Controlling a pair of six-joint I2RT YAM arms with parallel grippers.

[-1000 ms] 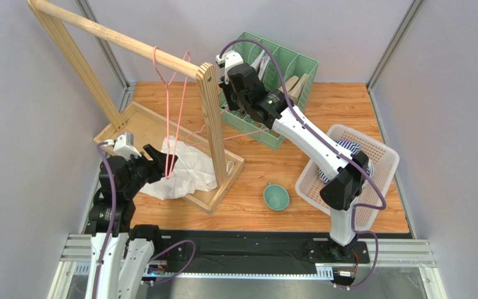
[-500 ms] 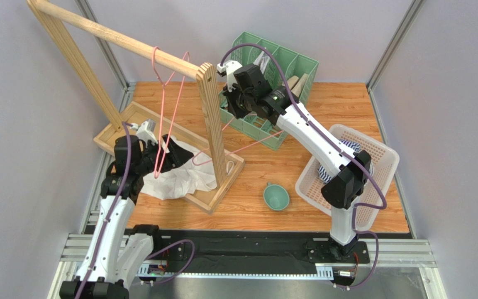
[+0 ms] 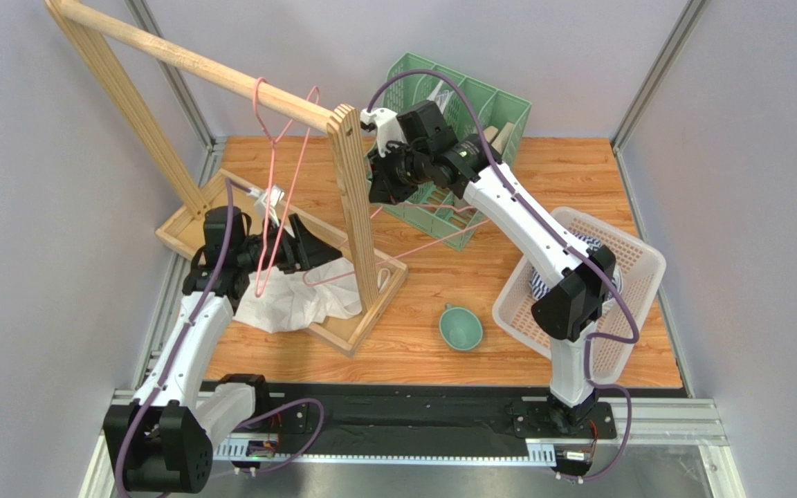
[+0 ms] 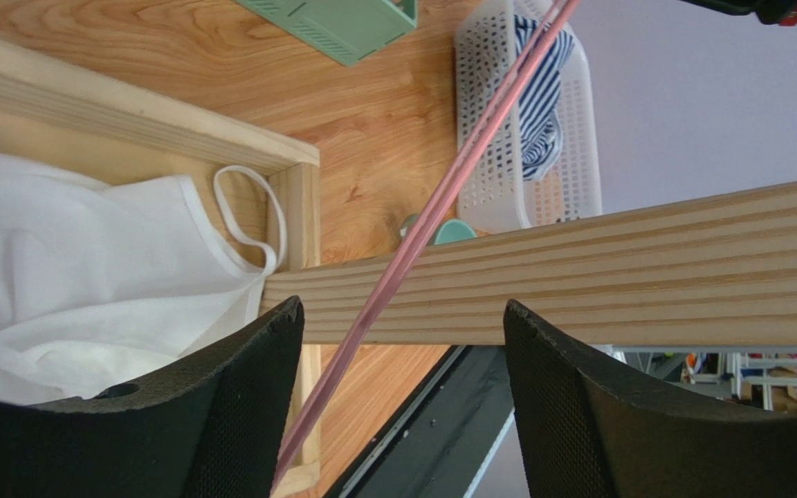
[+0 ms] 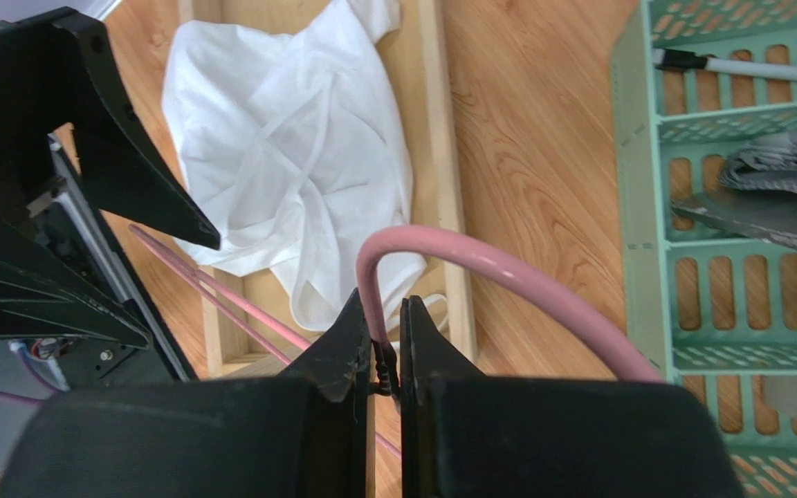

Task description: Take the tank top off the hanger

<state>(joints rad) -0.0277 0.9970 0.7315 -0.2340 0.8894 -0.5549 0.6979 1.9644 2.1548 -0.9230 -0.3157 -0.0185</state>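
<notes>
The white tank top (image 3: 299,299) lies crumpled on the base of the wooden rack (image 3: 356,208); it is off the pink hanger (image 3: 259,104), which is hooked over the rack's top bar. My right gripper (image 3: 380,187) is shut on a second pink hanger beside the rack post. In the right wrist view the tank top (image 5: 288,156) lies below. My left gripper (image 3: 320,249) is open just above the tank top (image 4: 91,270). A pink hanger wire (image 4: 413,239) runs between its fingers (image 4: 236,415) without touching them.
A green desk organizer (image 3: 475,114) stands behind the rack. A teal bowl (image 3: 461,327) sits on the table in front. A white basket (image 3: 631,259) holding a striped cloth (image 3: 579,244) is at the right. The rack post (image 4: 579,270) crosses close in front of the left gripper.
My left arm has reached to the right, from the rack's left side to the hanger wire by the post. My right gripper has moved slightly, moving the second hanger.
</notes>
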